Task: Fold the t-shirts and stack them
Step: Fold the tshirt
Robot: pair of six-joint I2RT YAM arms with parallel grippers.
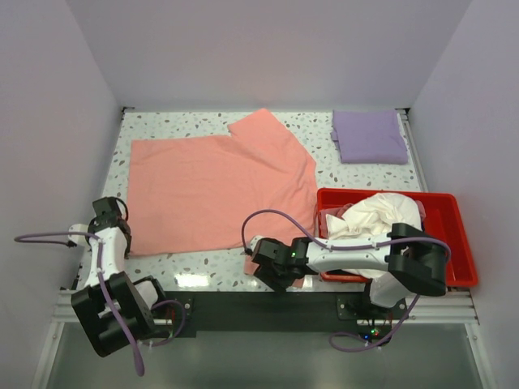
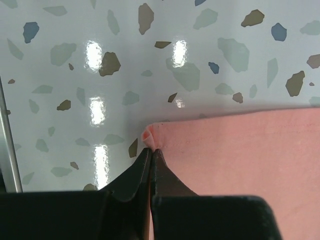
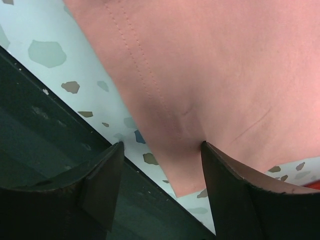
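Salmon-pink t-shirt (image 1: 219, 190) lies spread flat over the left and middle of the table (image 1: 178, 121), one sleeve pointing to the far side. Its left edge runs close to the table's left edge, so you have little room there. Bare strips of table show along the near side and the far side.

Your left gripper (image 2: 150, 149) is clenched on the shirt's near-left corner; a small nub of hem sticks out past the closed tips. Your right gripper (image 3: 162, 150) is released, jaws spread wide over the shirt's near-right corner, right at the table's near edge, with the dark frame rail (image 3: 55, 140) just beside it.

Red plastic bin (image 1: 454, 243) sits at near right, its left wall just beside that corner, so it's tight on that side. Cream-white cloth (image 1: 373, 217) is bunched in the bin, rumpled. Lavender t-shirt (image 1: 369, 136) is folded into a neat rectangle at far right, well apart from the pink one.

Pink fabric is matte, with a stitched hem line and a few shallow creases. Table top is glossy and speckled, with light glare.
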